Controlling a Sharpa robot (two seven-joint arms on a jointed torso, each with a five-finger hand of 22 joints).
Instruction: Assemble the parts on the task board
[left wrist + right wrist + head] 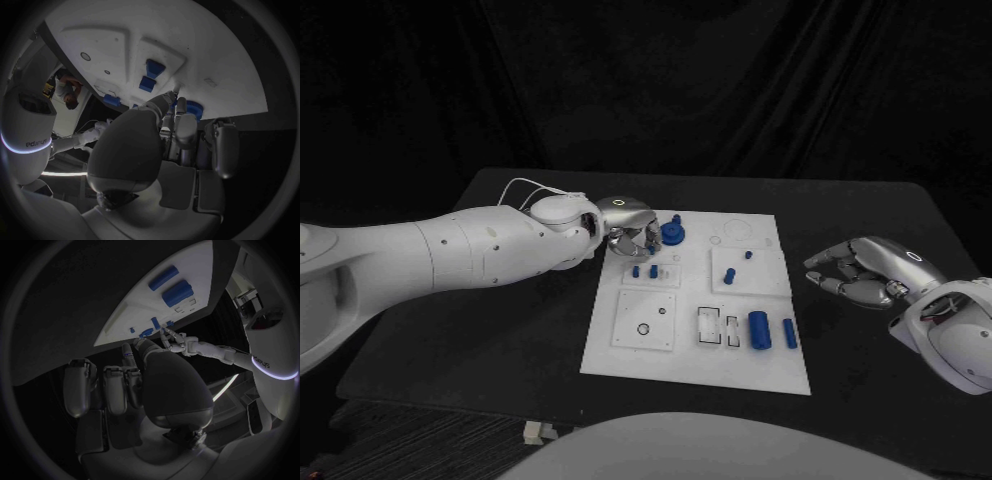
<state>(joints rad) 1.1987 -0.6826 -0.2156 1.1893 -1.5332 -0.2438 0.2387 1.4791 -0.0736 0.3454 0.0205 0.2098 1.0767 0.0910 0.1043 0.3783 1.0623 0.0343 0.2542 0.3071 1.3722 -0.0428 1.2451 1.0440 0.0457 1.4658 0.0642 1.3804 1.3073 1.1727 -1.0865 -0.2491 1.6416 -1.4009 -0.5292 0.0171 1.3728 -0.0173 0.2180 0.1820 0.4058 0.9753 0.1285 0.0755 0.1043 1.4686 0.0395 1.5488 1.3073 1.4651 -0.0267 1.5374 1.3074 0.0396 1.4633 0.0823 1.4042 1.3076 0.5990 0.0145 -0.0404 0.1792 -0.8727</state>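
Note:
The white task board (626,352) lies in the middle of the black table. A round blue part (674,234) with a stub on top stands at the board's far left corner. My left hand (629,228) hovers right beside it, fingers pointing down. In the left wrist view the fingertips (177,102) reach the blue part (196,108), and whether they grip it is unclear. My right hand (865,270) hangs off the board's right side, fingers curled in, holding nothing. Two blue cylinders (759,329) lie near the board's front right.
Two small blue pegs (645,270) stand in a raised block just in front of my left hand. More small blue pieces (733,272) sit mid-board. Open slots (711,325) and a ring hole (643,329) mark the near half. Bare table surrounds the board.

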